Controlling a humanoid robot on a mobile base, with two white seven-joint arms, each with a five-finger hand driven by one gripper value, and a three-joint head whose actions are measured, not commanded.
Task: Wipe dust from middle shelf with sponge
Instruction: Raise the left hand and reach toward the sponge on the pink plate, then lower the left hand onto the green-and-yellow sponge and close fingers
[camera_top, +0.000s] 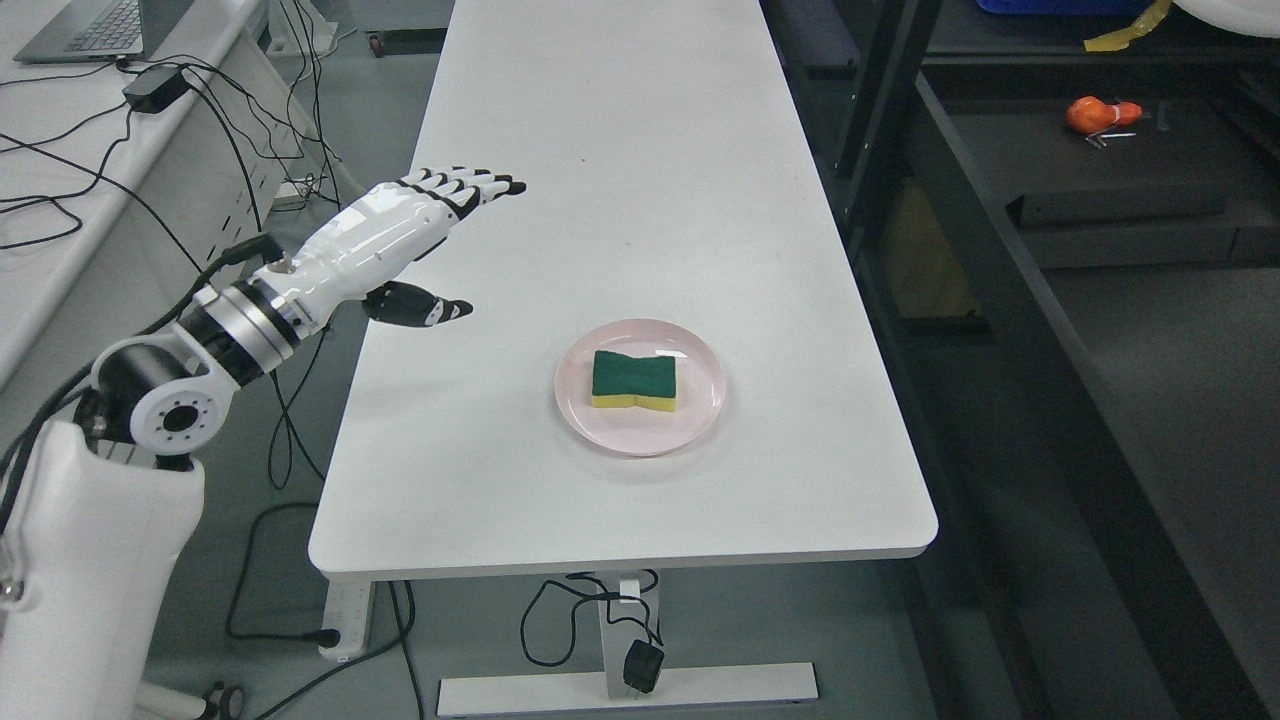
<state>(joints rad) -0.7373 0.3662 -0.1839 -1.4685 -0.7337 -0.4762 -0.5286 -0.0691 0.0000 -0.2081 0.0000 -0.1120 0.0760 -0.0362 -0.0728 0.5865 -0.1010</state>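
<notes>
A green-topped yellow sponge (635, 380) lies on a pink plate (700, 415) near the front of the white table (620, 180). My left hand (470, 250) hovers over the table's left edge, well to the left of the plate, with its fingers stretched out flat and its thumb spread below. It holds nothing. The dark shelving unit (1000, 300) stands to the right of the table, with a shelf board (1120, 160) visible at the upper right. My right arm does not show.
An orange object (1100, 115) lies on the dark shelf at the upper right. A second white desk (60, 150) with a laptop and cables stands at the left. Cables and a power strip (345, 620) lie on the floor under the table.
</notes>
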